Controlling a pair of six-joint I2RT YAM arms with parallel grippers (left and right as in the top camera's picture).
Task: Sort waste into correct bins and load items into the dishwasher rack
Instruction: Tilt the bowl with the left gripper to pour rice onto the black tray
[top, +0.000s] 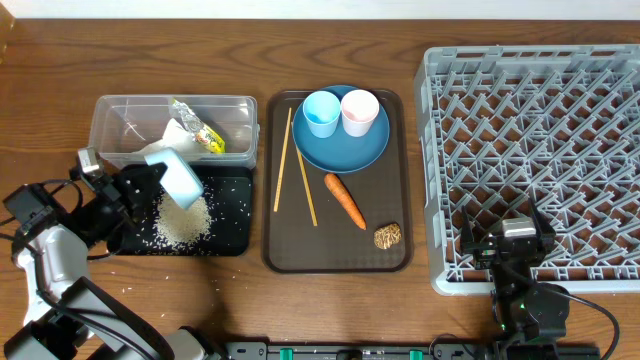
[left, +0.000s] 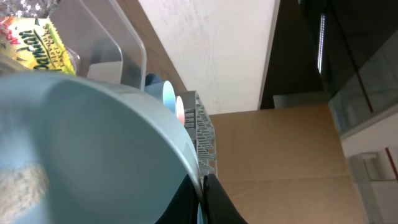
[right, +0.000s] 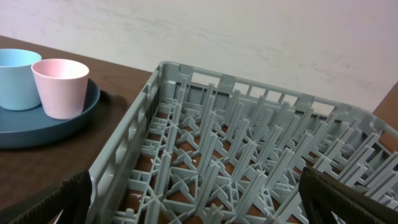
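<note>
the bowl (top: 178, 177) is seen pinched at its rim by the left pincer (top: 152, 184), whose jaws are pressed together on it, and it is held tipped above the black tray (top: 232, 238), just beside the clear tub (top: 110, 108). its mouth appears to be turned down and toward the wrist, and a heap of rice grains (top: 183, 221) is spread on the tray directly beneath it. the right pincer (top: 506, 232) is spread wide with nothing between its jaws, and is parked at the near edge of the dishwasher rack (top: 540, 130). the relation that matters is judged to be this: the rack lies well apart from the held bowl, off to the right across the whole brown serving tray (top: 400, 258), so a long sideways carry would be required of the left arm, while the right arm is much nearer the rack. the bowl would probably have to be turned from its tipped pose to sit between the pegs. the carrot (top: 345, 200) and the brown food piece (top: 387, 236) are left on the serving tray, roughly between the two arms.
</note>
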